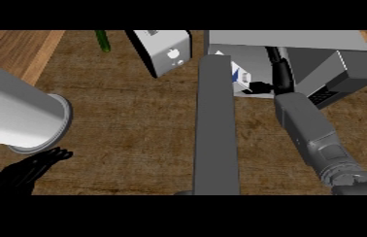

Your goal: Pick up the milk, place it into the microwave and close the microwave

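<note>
The microwave (287,39) stands open at the top right. Its grey door (216,129) swings out toward me and shows edge-on as a long bar. Inside the cavity stands the milk (240,76), a white carton with blue print, its left part hidden behind the door. My right hand (279,73) reaches into the cavity just right of the carton. Its fingers stretch straight toward the back and its thumb points at the carton's base. My left hand (32,170) rests open at the lower left, away from both.
A white and grey box-shaped appliance (168,51) stands left of the microwave. A green vegetable (104,41) lies at the back. A big grey cylinder (32,117) fills the left edge above my left hand. The wooden counter (136,124) spreads between them.
</note>
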